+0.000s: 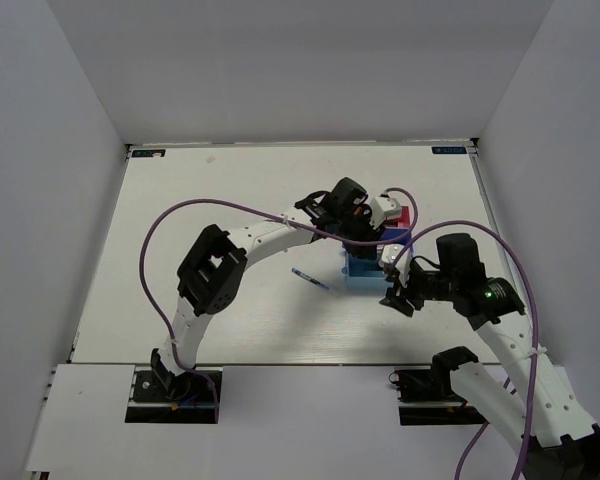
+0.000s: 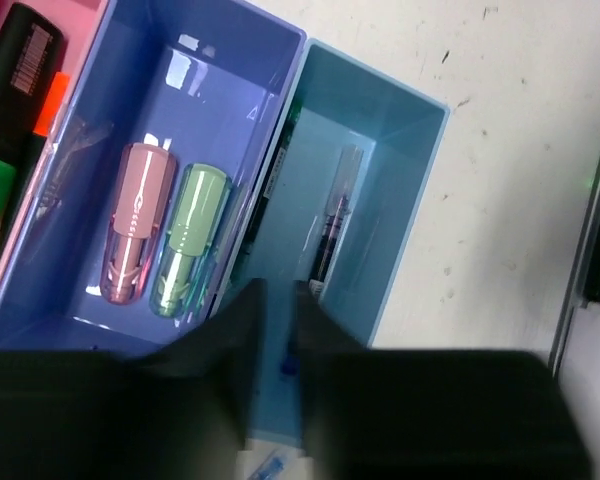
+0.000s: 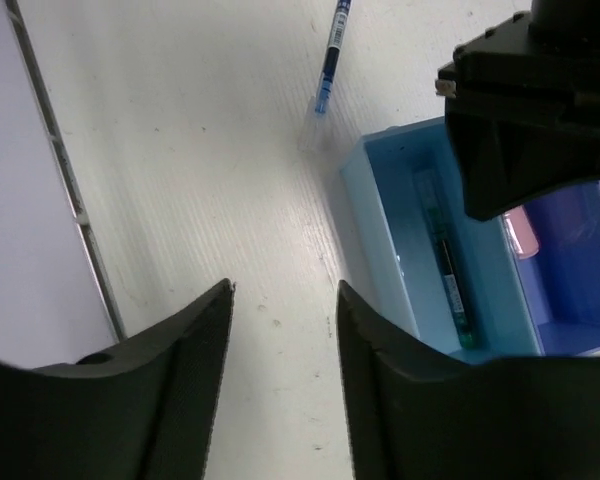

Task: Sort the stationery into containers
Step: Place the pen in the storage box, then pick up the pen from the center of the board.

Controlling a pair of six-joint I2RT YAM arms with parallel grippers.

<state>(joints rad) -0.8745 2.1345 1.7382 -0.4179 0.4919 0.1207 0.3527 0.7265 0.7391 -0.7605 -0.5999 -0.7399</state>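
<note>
The joined trays sit mid-table: pink, purple-blue, light blue. The pink tray holds a black-capped green highlighter beside an orange one. The purple-blue tray holds a pink highlighter and a pale green one. A thin pen lies in the light blue tray. My left gripper hovers over that tray, jaws a narrow gap apart, nothing between them. A blue pen lies on the table left of the trays. My right gripper is open and empty over bare table beside the light blue tray.
White enclosure walls stand round the table. A table edge rail runs to the right gripper's left. Purple cables arc over both arms. The left gripper's black body hangs over the trays in the right wrist view.
</note>
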